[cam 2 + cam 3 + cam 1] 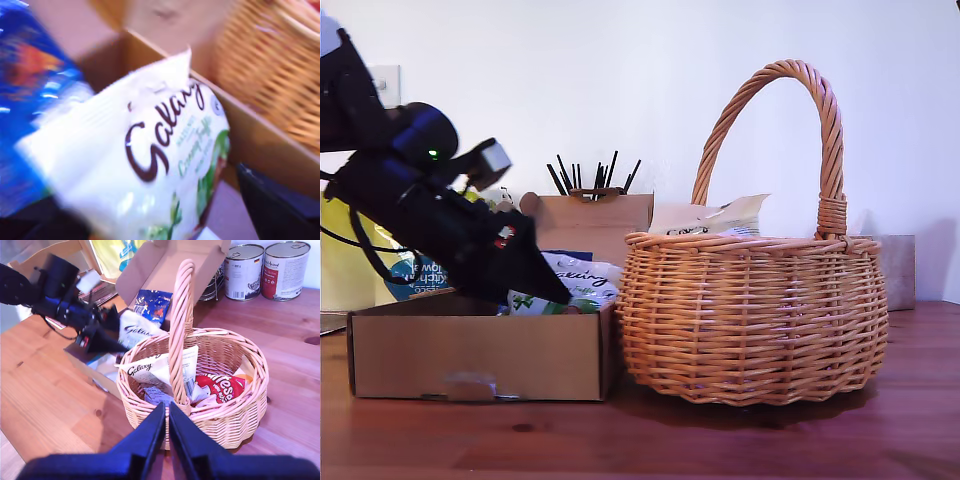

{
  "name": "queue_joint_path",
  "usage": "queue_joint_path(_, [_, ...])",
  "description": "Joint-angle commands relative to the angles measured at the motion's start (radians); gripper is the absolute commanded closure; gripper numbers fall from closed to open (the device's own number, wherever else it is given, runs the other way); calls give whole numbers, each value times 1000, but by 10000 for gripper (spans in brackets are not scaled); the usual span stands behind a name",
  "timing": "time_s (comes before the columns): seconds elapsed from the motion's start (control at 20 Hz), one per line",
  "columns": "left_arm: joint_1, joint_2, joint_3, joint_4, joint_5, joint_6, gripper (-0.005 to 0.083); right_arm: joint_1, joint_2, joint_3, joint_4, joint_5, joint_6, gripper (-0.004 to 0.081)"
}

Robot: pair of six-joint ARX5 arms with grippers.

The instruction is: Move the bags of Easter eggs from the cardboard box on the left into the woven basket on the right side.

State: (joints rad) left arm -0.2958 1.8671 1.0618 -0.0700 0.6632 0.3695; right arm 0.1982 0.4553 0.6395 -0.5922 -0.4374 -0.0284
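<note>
Two tins (243, 267) on wooden table (300, 340)

Exterior view: low, side-on to box (480, 355) and basket (750, 320). First wrist view: tight on a bag (150, 150). Second wrist view: high, looking past my second gripper (166, 407) onto the same basket and box.

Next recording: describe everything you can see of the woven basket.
The woven basket is round, tan wicker, with a tall arched handle bound at the rim. It stands upright on the wooden table, at the exterior view's right, close against the cardboard box; contact is unclear. Inside lie a cream Galaxy bag, a red bag and a bluish wrapper, partly hidden.
</note>
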Motion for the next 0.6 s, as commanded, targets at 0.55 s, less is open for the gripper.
queue_joint_path(0.55, [-32,63,-14,-26,-101,29,435,5,-2,10,-3,-2,-5,782])
